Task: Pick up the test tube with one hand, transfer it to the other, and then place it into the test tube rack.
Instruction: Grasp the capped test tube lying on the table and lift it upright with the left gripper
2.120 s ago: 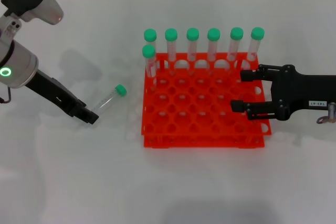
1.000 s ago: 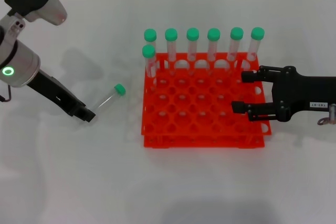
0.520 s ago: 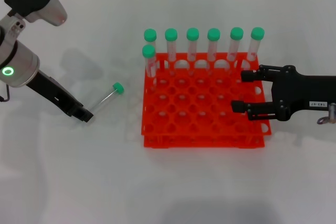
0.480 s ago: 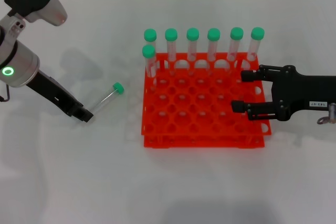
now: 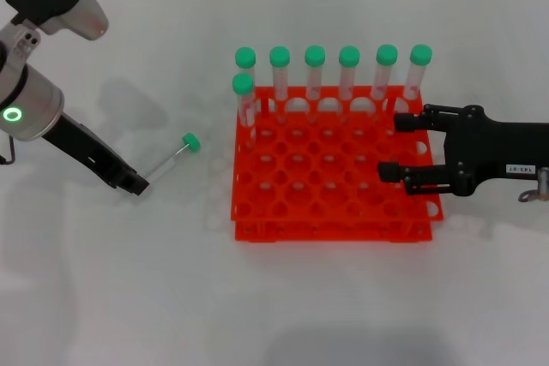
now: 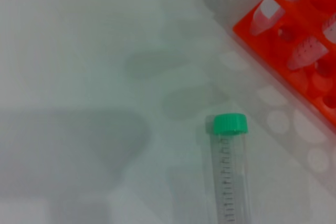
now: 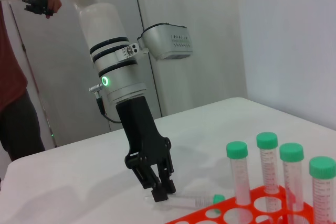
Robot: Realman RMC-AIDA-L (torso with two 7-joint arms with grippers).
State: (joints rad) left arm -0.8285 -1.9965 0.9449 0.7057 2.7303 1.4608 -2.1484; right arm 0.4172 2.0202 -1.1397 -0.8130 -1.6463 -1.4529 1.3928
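Observation:
The test tube lies slanted on the white table left of the rack, its green cap toward the rack. It also shows in the left wrist view and in the right wrist view. My left gripper, black with no label, is at the tube's pointed end, fingers close together on it; it also shows in the right wrist view. My right gripper, black with a white label, is open and empty over the right edge of the orange-red rack.
Several identical green-capped tubes stand along the rack's back row, and one more stands at its left edge. The rack also shows in the left wrist view and right wrist view. A wall rises behind the table.
My left gripper has drawn back a little to the left and away, and the tube has shifted with it. The right arm has not moved.

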